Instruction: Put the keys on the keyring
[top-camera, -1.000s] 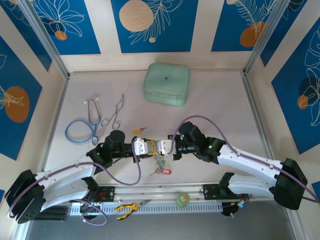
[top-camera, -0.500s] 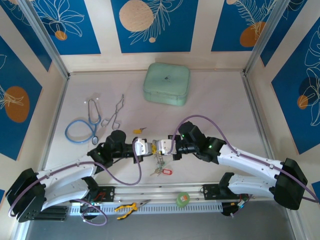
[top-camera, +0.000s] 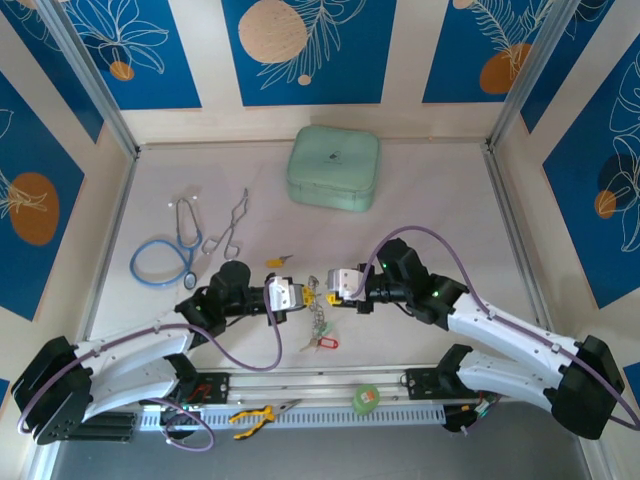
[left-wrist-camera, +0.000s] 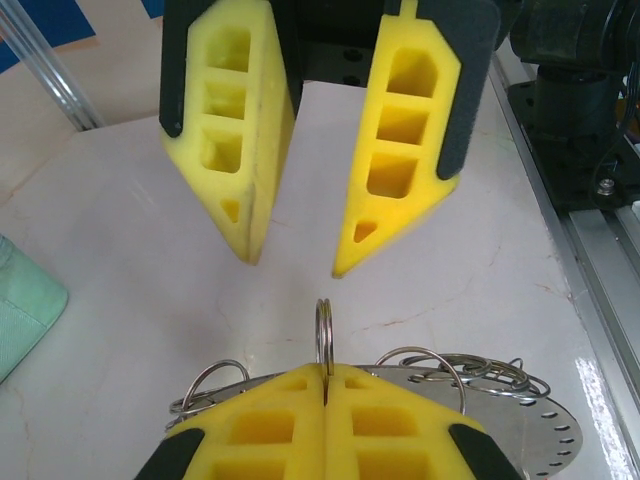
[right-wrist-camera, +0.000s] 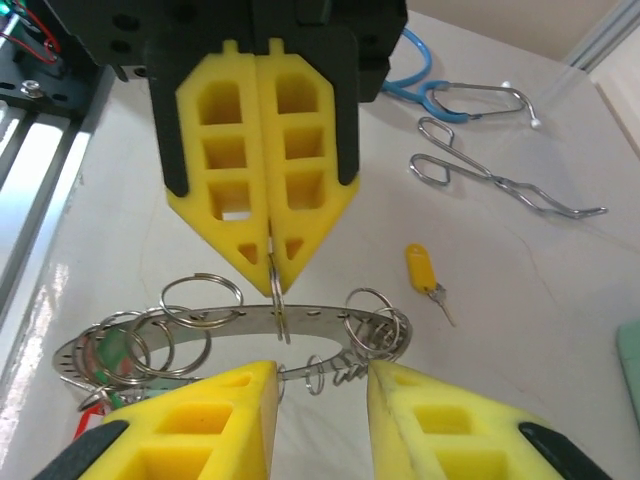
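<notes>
Left end effector (right-wrist-camera: 272, 272): closed, pinching one small loop of the keyring (right-wrist-camera: 232, 322) between its yellow fingertips.
Right end effector (left-wrist-camera: 295, 262): jaws spread, facing the left one just beyond the held loop and touching nothing.
Keyring position: mid-desk (top-camera: 450, 215) between the two arms, trailing toward the near edge.
Keys: a red-headed key (top-camera: 328, 343) and a green-headed key (right-wrist-camera: 115, 350) sit at the ring's far end. A yellow-headed key (top-camera: 278, 262) lies loose on the desk just behind the end effectors.
Around: stethoscope (top-camera: 165, 255) and metal tongs (top-camera: 228, 230) lie to the left. A mint case (top-camera: 334, 168) sits at the back. Pliers (top-camera: 255, 415) and a green tape roll (top-camera: 366, 398) rest on the front rail.
Wrist views: these show the pinched loop and the ring's flat perforated plate, which are too small to make out from above.
</notes>
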